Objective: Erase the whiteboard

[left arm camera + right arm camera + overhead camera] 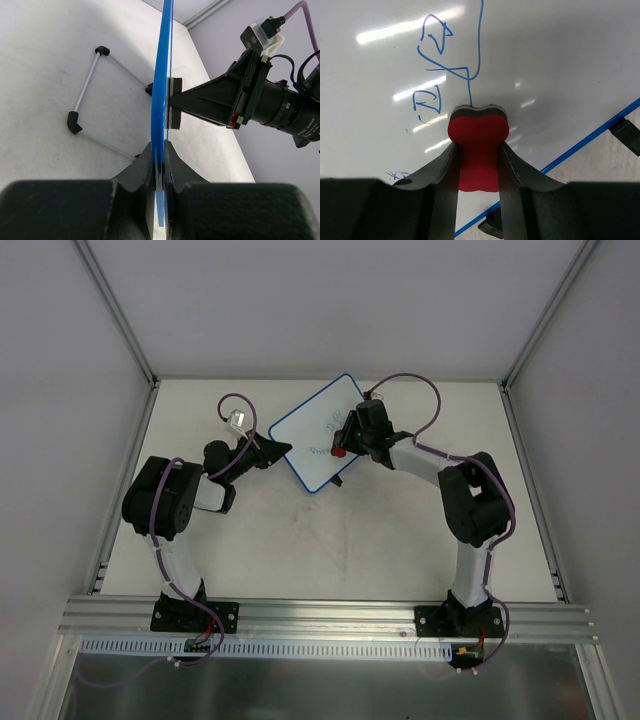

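**Eraser pressed to the board, scribbles unwiped**

The right gripper (478,150) is clenched on a small red bone-shaped foam eraser (478,127). The eraser's tip is pressed against the flat white, blue-rimmed whiteboard (318,435) just below blue pen scribbles (440,55). The left gripper (159,150) pinches the board's rim.

The board stands propped on a thin wire stand (90,80) at the far middle of the pale table (350,550). A hard wipe could twist the board out of that narrow pinch or skid the stand.

The written face tilts up toward the right arm. The long axis seems to run diagonally, from left to far right.
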Available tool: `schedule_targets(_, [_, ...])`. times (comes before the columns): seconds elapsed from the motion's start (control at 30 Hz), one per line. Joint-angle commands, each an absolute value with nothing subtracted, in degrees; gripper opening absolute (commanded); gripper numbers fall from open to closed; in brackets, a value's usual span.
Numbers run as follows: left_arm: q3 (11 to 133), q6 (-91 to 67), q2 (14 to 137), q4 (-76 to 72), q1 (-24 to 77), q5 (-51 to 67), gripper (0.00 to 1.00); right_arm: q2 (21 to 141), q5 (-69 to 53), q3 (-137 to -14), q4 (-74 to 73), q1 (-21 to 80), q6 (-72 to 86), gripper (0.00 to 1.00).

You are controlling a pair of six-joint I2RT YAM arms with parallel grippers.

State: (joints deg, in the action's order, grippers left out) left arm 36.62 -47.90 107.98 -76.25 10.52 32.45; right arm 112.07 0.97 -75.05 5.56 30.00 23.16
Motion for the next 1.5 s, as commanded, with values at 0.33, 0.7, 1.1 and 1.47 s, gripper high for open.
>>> schedule_targets(0.33, [35.77,-45.35,106.88,-96.33,10.28,33.49,0.0,112.33,9.84,-78.92,2.11,40.95,12.14,0.0])
schedule_targets(0.7, [36.04,-45.35,107.14,-96.33,10.46,34.01,0.0,112.94,4.75,-80.6,6.33,43.95,6.94,0.0])
schedule_targets(1.1, [35.77,-45.26,106.79,-96.33,10.46,33.93,0.0,112.06,6.15,-73.32,4.04,34.29,21.0,0.0])
schedule_targets(1.47, [35.6,-45.18,106.61,-96.33,10.46,34.01,0.0,111.53,4.75,-70.49,4.22,30.67,25.4,0.0])
